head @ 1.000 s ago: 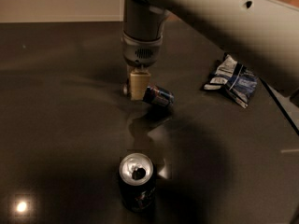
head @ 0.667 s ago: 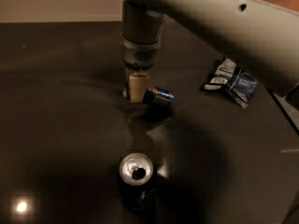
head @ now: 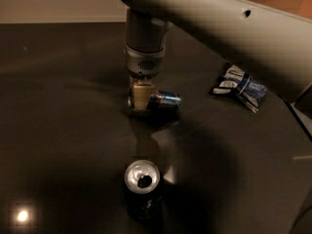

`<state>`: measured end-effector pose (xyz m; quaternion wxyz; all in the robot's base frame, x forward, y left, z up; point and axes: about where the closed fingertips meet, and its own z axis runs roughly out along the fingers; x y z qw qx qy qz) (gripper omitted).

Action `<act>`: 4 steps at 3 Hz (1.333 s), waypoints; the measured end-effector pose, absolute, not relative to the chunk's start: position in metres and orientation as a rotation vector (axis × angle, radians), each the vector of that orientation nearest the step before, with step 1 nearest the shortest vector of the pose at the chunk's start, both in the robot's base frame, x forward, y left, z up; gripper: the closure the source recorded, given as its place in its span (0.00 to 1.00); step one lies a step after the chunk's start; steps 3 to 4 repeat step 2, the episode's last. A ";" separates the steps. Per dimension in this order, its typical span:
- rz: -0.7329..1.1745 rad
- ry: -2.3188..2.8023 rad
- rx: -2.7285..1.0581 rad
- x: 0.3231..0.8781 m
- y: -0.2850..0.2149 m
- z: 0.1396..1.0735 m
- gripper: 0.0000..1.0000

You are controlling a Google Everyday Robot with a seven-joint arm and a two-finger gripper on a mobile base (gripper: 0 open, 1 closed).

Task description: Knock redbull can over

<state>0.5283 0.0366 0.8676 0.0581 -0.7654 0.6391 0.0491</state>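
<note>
We see the slim blue-and-silver redbull can (head: 165, 100) lying on its side on the dark glossy bench (head: 58, 130). It touches the cream-tipped gripper (head: 140, 95), which hangs low, a height suited to a sideways shove. Whether the gripper is open or closed we cannot tell. We judge the knock done. The wider dark soda can (head: 142, 189) stands upright, well apart.

Robot test room: hand (head: 140, 97) above dark table (head: 58, 111).
</note>
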 end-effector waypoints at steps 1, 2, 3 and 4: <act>0.165 1.944 -2.346 0.525 0.036 0.852 0.00; 0.165 1.944 -2.346 0.525 0.036 0.852 0.00; 0.165 1.944 -2.346 0.525 0.036 0.852 0.00; 0.165 1.944 -2.346 0.525 0.036 0.852 0.00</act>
